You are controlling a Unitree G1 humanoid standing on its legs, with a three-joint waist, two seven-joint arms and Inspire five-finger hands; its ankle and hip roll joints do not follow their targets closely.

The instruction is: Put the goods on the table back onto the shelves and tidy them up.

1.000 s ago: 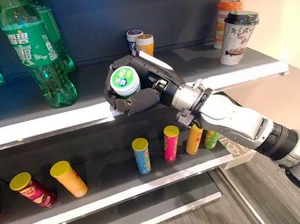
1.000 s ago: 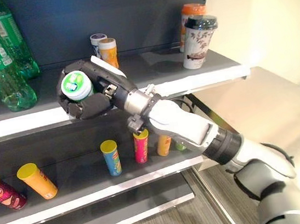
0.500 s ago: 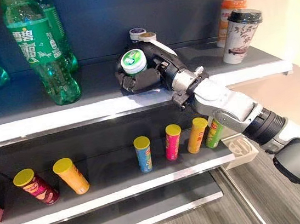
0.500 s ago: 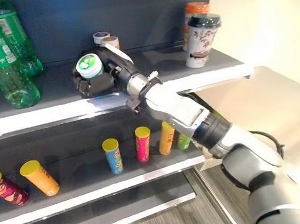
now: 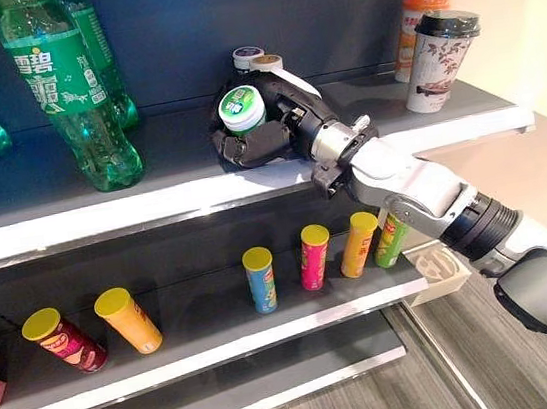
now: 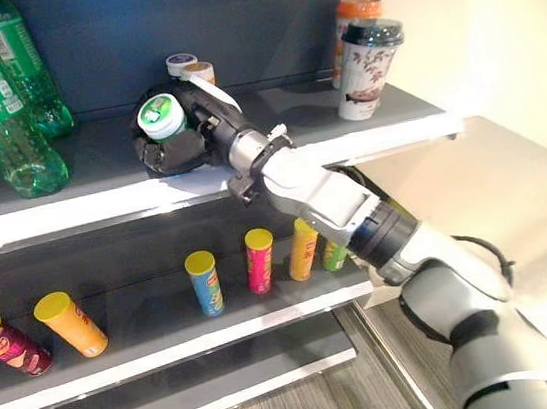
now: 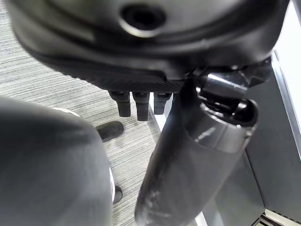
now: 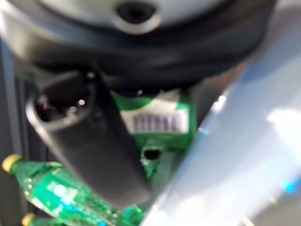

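Observation:
A small green can with a white-and-green lid [image 5: 242,108] stands upright in my right hand [image 5: 270,136], whose fingers and thumb are curled round it. The hand lies over the front part of the upper shelf [image 5: 72,206], just in front of two small cans [image 5: 255,61] at the back. In the right wrist view the can's green label with a barcode [image 8: 157,120] shows behind the thumb [image 8: 89,141]. I cannot tell whether the can's base touches the shelf. My left hand [image 7: 137,101] hangs low over the floor with relaxed fingers, holding nothing.
Green soda bottles [image 5: 62,91] stand to the left on the upper shelf, two lidded cups [image 5: 437,47] to the right. Several chip tubes [image 5: 259,279] stand or lie on the lower shelf [image 5: 222,347]. A beige table [image 6: 493,186] lies to the right.
My right hand has carried the green can from the shelf's front edge level and inward over the upper shelf, closer to the two small cans. In the last half second it barely moved.

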